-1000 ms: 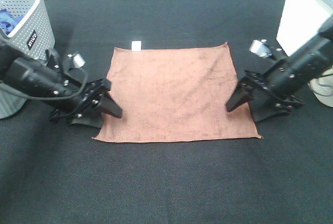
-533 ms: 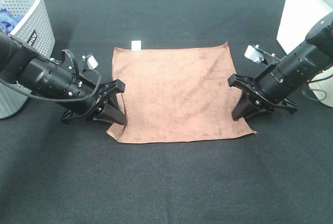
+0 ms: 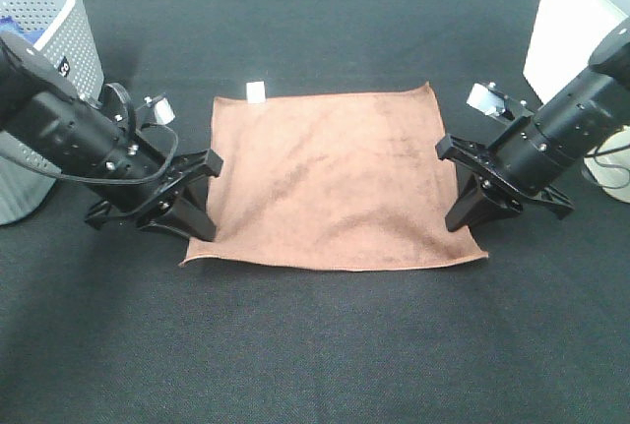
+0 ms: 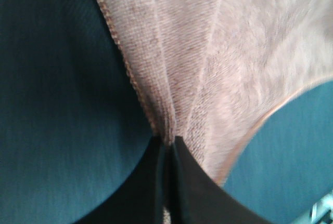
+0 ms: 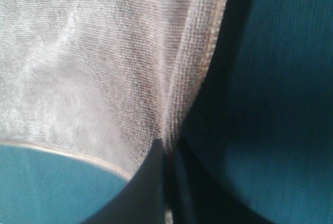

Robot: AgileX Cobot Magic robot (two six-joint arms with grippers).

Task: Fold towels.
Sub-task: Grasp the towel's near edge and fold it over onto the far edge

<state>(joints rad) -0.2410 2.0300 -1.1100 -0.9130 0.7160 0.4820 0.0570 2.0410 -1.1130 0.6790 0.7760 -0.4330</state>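
A brown towel point(image 3: 330, 178) lies spread on the black table, with a small white tag point(image 3: 256, 89) at its far edge. My left gripper point(image 3: 200, 230) is shut on the towel's near left corner and lifts it slightly. In the left wrist view the towel point(image 4: 208, 57) fans out from my closed fingers point(image 4: 151, 182). My right gripper point(image 3: 461, 223) is shut on the towel's near right edge. In the right wrist view the towel point(image 5: 104, 63) is pinched between my closed fingers point(image 5: 151, 182).
A grey perforated laundry basket point(image 3: 44, 70) stands at the far left with blue cloth inside. A white box point(image 3: 576, 21) stands at the far right, with a cable beside it. The black table point(image 3: 315, 345) extends in front of the towel.
Both grippers closed on the towel's near corners and pulled outward. The near edge, bunched inward half a second ago, is stretched wider again and slightly lifted.
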